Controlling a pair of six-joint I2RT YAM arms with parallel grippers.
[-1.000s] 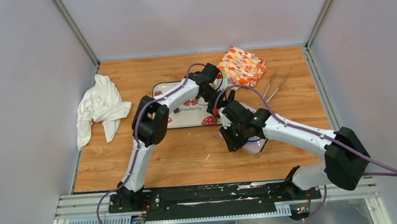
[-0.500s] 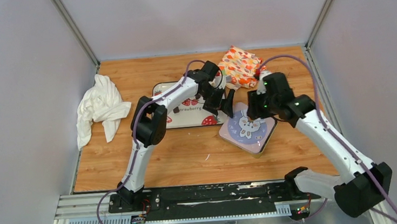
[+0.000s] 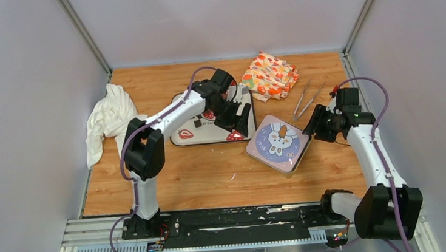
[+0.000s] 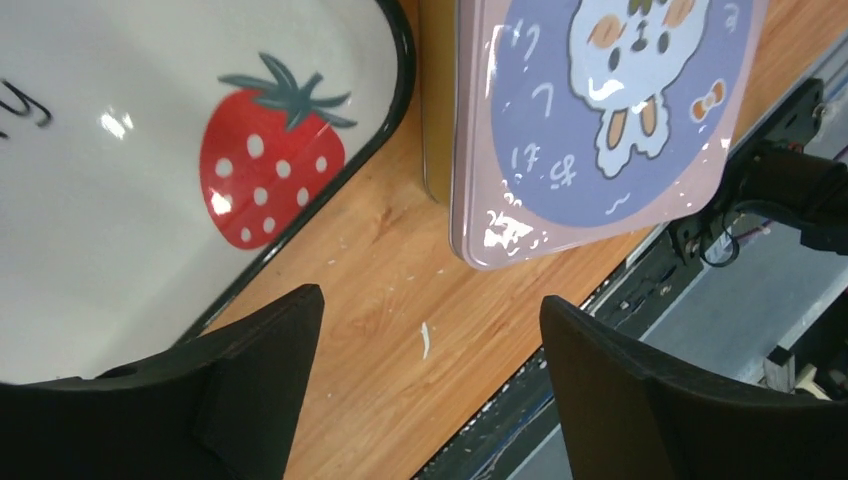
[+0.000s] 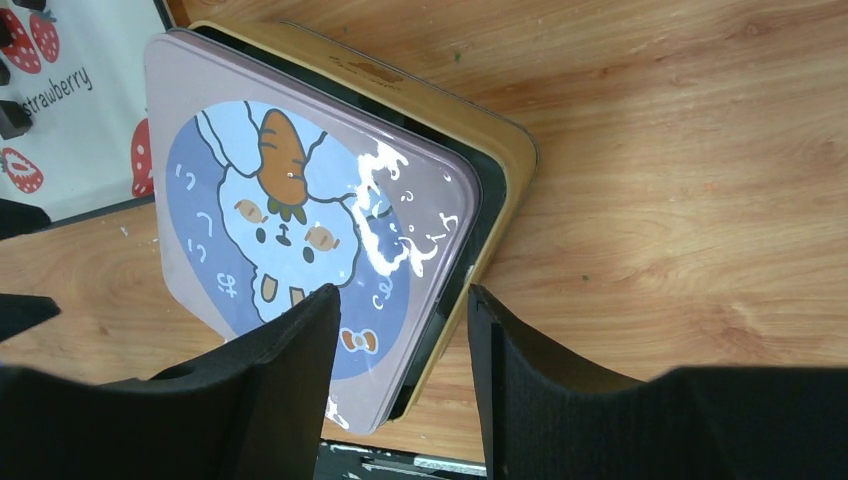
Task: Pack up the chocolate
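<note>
Right wrist: lid (image 5: 300, 200) sits askew on tin (image 5: 503, 140), gold rim bared. Likely step: square the lid, then press it flat. Right end effector (image 5: 400, 300) half-spread, empty, beside tin. Left end effector (image 4: 430, 300) wide, empty. Loose chocolate (image 5: 12, 120) on tray (image 5: 110, 40), beyond tin from right end effector.

Light wood-grain counter (image 3: 200, 176), enclosed left, far and right by plain pale grey wall panels (image 3: 22, 88). Silver metal posts (image 3: 82, 31) at far corners. Black rail (image 3: 216, 217) along near edge. Even lighting.
</note>
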